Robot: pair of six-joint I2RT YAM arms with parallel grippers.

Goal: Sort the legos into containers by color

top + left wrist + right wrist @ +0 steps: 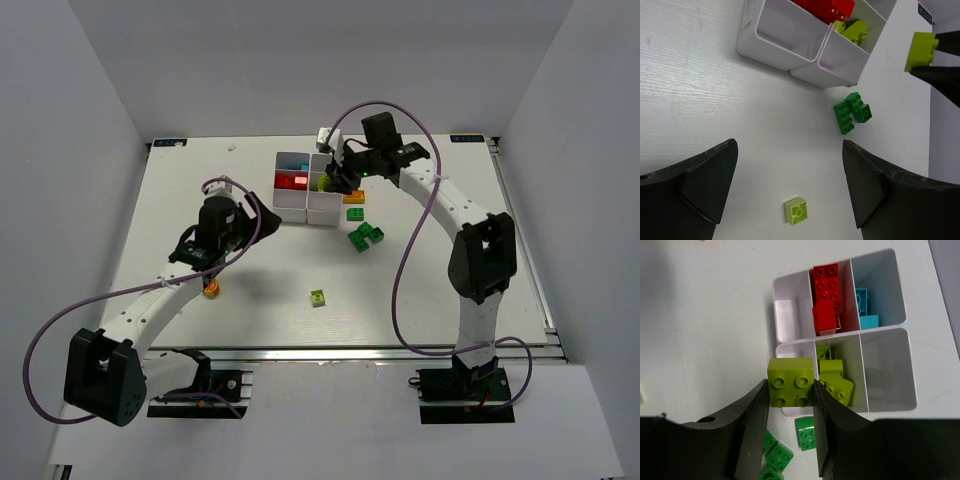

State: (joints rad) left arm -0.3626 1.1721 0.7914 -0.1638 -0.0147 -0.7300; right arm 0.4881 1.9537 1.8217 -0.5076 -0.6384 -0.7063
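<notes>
Right fingers pinch a lime brick above the tray, seemingly for its lime compartment; left fingers gape empty.

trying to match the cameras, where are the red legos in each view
top external: red legos upper middle, in the left column's middle compartment of the white tray.
left wrist: at the top edge, right of centre.
right wrist: upper middle, in a middle compartment.
shared landmark: the white tray.
</notes>
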